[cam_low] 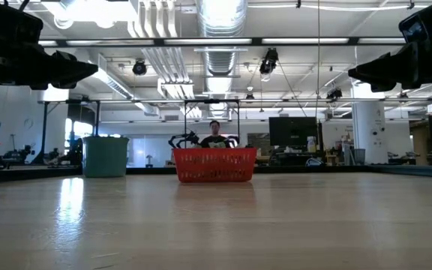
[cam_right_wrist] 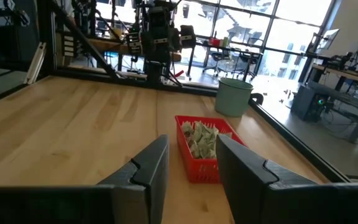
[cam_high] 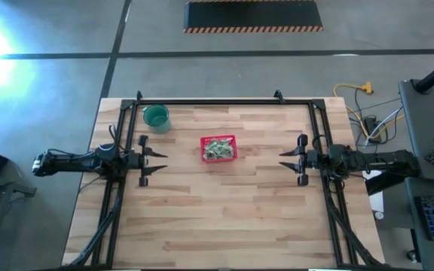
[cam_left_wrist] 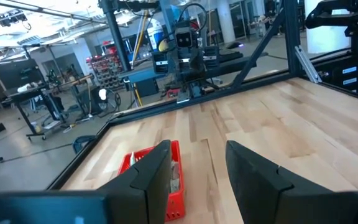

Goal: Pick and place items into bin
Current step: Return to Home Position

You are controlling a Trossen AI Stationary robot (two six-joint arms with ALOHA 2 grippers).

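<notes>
Low view, foreground: the wooden table point(cam_low: 216, 225) filled the lower half of the frame, and you had nothing lying on that near stretch.
Step in hand: by my reading, picking was over and you were at the homing step. Every one of the packets point(cam_right_wrist: 201, 138) in sight lay inside the red basket point(cam_low: 214, 166).
Left side: the left gripper point(cam_high: 163, 165) hung at centre left of the high view, raised off the wood, fingers spread and carrying nothing.
Right side: the right gripper point(cam_high: 282, 163) faced it from centre right, fingers likewise apart and empty.
Centre: the basket stood on the table between the two grippers, well apart from each and just below the middle of the high view.
Next move: I judged it called only for settling both arms at rest, clear of the basket, and for your check that no packet was left on the table.
Farther back: the teal cup point(cam_high: 156, 118) stood up and left of the basket in the high view, near the table's far left corner.
Room beyond: a person point(cam_low: 214, 129) showed above the basket's rim in the low view, far behind the table.
Hard to make out: you could not count the heaped packets. The mesh wall hid them in the low view. Both arms were cut off at that frame's upper corners. The left finger covered part of the basket in the left wrist view. The cup, though, looked empty in the high view.
</notes>
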